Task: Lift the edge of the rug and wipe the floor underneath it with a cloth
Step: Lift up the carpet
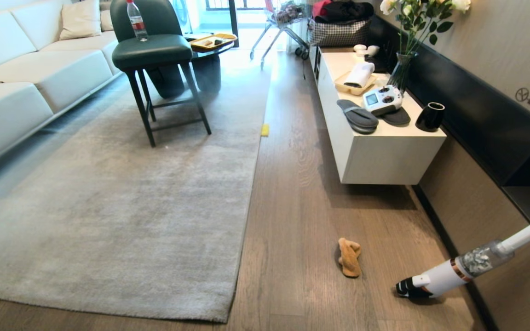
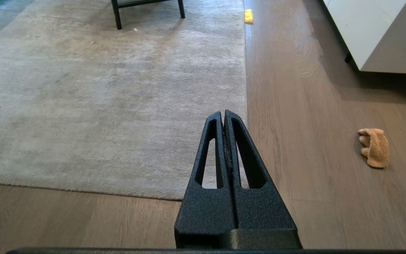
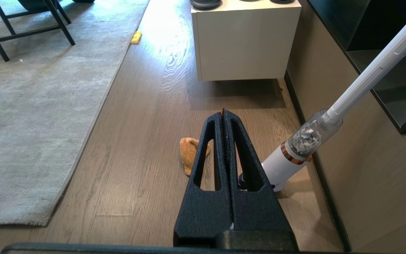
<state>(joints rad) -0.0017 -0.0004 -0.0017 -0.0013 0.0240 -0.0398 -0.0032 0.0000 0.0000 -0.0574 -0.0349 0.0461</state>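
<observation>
A large pale grey rug [image 1: 122, 202] lies flat on the brown plank floor [image 1: 292, 220], its right edge running up the room and its near corner at the lower middle. An orange-tan cloth [image 1: 349, 257] lies crumpled on the bare floor to the right of the rug. In the left wrist view my left gripper [image 2: 223, 113] is shut and empty, held above the rug [image 2: 118, 98] near its right edge, with the cloth [image 2: 375, 147] well off to one side. My right gripper [image 3: 223, 112] is shut and empty above the floor, with the cloth [image 3: 189, 153] partly behind one finger. Neither arm shows in the head view.
A white stick vacuum [image 1: 458, 271] leans at the right wall, close to the cloth. A white low cabinet [image 1: 375, 138] with slippers, a controller and a vase stands along the right. A dark green chair [image 1: 154, 50] stands on the rug, a white sofa [image 1: 21, 78] at the left. A small yellow piece [image 1: 265, 130] lies at the rug's edge.
</observation>
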